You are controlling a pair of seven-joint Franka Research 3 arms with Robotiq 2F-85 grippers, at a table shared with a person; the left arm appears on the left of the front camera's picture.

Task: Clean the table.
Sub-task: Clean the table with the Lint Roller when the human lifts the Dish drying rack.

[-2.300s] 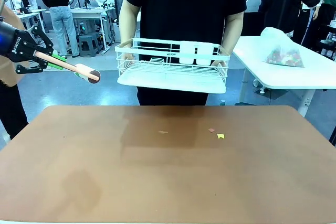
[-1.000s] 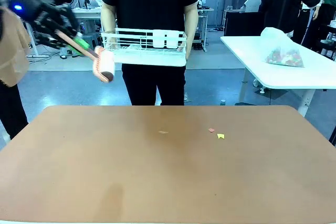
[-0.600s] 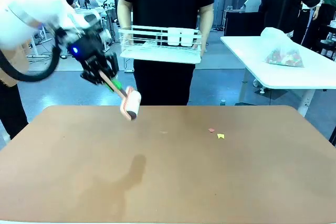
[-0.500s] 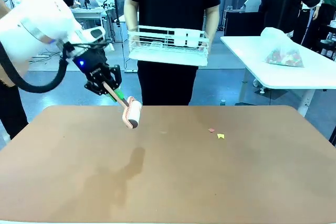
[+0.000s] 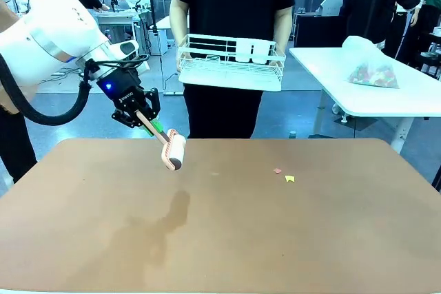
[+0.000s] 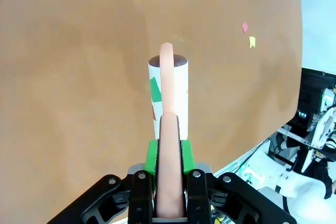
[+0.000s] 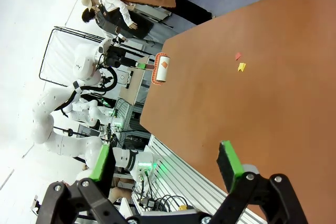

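Note:
My left gripper [image 5: 142, 116] is shut on the pink handle of a lint roller [image 5: 173, 150], which hangs tilted over the far left part of the reddish-brown table [image 5: 220, 239], its shadow lying nearer. In the left wrist view the green pads [image 6: 152, 155] clamp the handle and the white roller [image 6: 169, 93] points at the table [image 6: 79, 51]. A pink scrap [image 5: 278, 170], a yellow scrap [image 5: 289, 179] and a faint brownish scrap [image 5: 215, 173] lie right of the roller. My right gripper [image 7: 165, 161] stands open above the table [image 7: 273, 103], with the roller [image 7: 161, 68] far off.
A person at the far edge holds a white wire dish rack [image 5: 231, 62] at waist height. A smaller white table [image 5: 372, 94] with a plastic bag [image 5: 372, 63] stands at the back right. Other people stand farther back.
My left arm has swung in from the far left and lowered the roller over the table's far left part. The person with the rack has shifted to the right.

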